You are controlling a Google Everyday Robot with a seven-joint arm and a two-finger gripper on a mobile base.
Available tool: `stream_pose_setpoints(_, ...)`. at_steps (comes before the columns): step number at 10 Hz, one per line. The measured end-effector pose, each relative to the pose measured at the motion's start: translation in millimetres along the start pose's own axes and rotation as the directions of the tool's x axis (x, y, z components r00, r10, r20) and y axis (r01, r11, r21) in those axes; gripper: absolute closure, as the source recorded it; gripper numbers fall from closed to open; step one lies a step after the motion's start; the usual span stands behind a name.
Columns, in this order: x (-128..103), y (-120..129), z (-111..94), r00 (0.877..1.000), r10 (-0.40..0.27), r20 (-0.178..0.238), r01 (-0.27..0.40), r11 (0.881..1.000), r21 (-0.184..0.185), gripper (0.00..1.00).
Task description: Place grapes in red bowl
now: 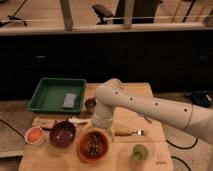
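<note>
Bowls line the tabletop's point(52, 159) front, a small white bowl leftmost, then a maroon bowl point(62, 133), then the red bowl point(81, 143) with the grapes point(94, 145) lying inside, the end effector point(100, 125) pointing down just above its far rim, grip impossible to tell, beneath a white arm point(150, 107) bent at the wrist and stretching away rightward.

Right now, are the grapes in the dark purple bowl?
No, the grapes sit in the red bowl, and the hand hangs just above that bowl's far rim.
</note>
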Motion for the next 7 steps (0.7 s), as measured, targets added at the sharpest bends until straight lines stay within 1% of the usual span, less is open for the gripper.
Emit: stream_pose_setpoints(7,-0.4,-2.2,-0.1,1.0,-0.001,-0.004,0.001,1.0,0.004,0.2)
